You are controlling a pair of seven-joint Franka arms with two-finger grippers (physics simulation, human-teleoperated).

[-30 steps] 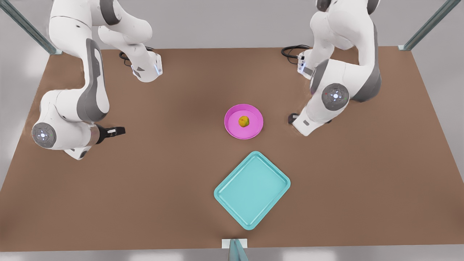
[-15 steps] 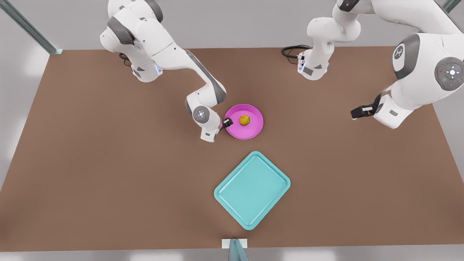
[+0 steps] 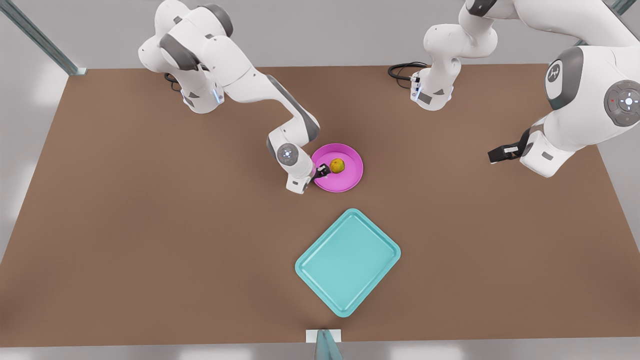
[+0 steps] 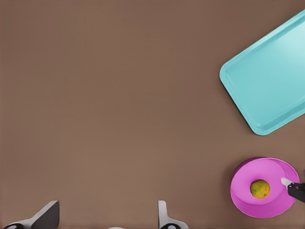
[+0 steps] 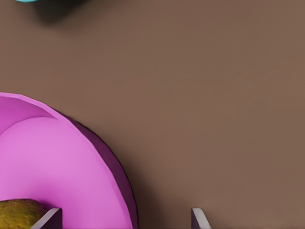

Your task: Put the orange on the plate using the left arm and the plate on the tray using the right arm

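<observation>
The orange lies in the middle of the magenta plate, which rests on the brown table a little behind the teal tray. My right gripper is low at the plate's rim on the front view's left, open. In the right wrist view its fingertips straddle the plate's rim, one beside the orange. My left gripper waits open, raised, far to the front view's right. From there it looks down on the tray, plate and orange.
Both arm bases stand at the table's back edge with black cables beside them. A small mount sits at the front edge, just in front of the tray. Bare brown table surrounds the plate and tray.
The arm on the front view's left swung in from the far left to the plate's rim, then edged toward the orange. The other arm withdrew from the plate, rightward and up.
</observation>
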